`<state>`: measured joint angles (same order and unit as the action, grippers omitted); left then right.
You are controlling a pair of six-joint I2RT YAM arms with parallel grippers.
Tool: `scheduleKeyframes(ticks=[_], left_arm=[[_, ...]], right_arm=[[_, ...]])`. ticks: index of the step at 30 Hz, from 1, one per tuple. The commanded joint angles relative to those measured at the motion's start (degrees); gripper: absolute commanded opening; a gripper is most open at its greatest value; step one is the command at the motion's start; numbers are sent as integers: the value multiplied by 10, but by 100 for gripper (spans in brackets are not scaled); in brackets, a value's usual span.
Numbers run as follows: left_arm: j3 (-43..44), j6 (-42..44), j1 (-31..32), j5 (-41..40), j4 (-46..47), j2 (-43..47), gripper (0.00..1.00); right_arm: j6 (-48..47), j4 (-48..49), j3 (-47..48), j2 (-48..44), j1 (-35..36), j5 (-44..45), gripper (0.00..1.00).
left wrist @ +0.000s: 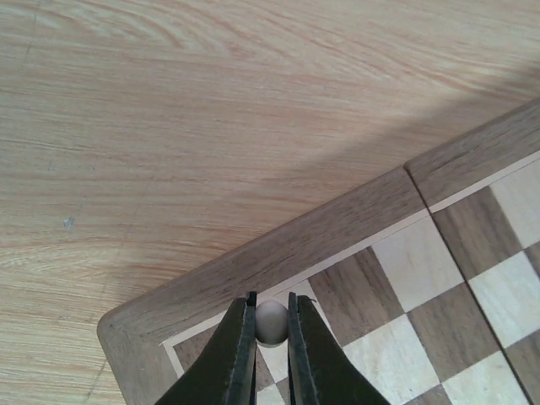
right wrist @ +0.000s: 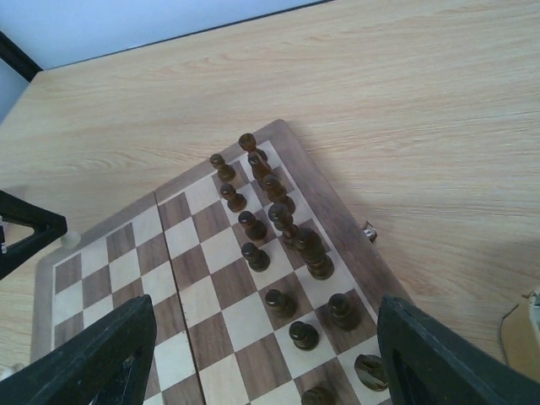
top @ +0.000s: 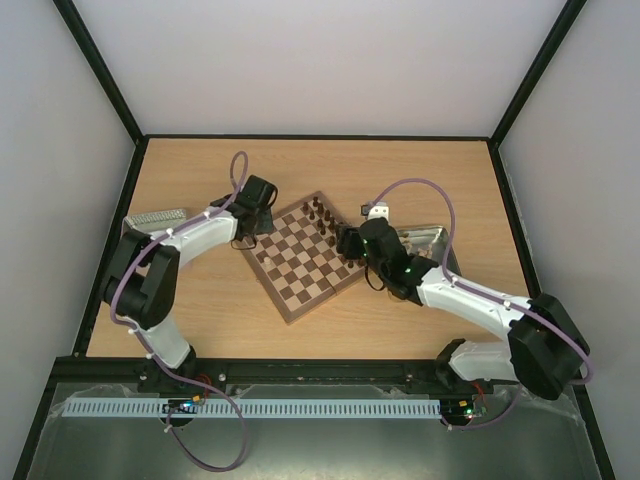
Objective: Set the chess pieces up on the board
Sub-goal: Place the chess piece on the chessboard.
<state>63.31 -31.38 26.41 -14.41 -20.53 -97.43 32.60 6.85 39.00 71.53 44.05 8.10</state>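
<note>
left fingers (left wrist: 234,363) pinch cream piece (left wrist: 271,321) at board (left wrist: 337,240) corner.

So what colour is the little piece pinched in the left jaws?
Light cream, a pale wooden chess piece; the left wrist view shows it best.

The board (top: 305,257) sat cornerwise in the middle of the table (top: 230,320), between the two arms, and along its far right edge the chessmen (top: 322,215) stood in two rows. Just right of the board lay the tin (top: 428,238), on the table behind the right arm. At the board's left corner the left gripper (left wrist: 272,297) had a chess piece (left wrist: 271,322) between its fingers, just inside the rim — the right gripper (top: 352,245) hung above the right corner, beside the rows' near end.
</note>
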Motion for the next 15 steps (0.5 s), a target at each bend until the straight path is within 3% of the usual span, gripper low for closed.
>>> scheduleKeyframes(ticks=[1,15], left_arm=[[-4,-2,8,-29,-3,-10,2],[-74,6,12,3,91,-23,5]], right_arm=[[0,-21,28,13,-6,8,71],[6,-31,43,34,-8,9,71]])
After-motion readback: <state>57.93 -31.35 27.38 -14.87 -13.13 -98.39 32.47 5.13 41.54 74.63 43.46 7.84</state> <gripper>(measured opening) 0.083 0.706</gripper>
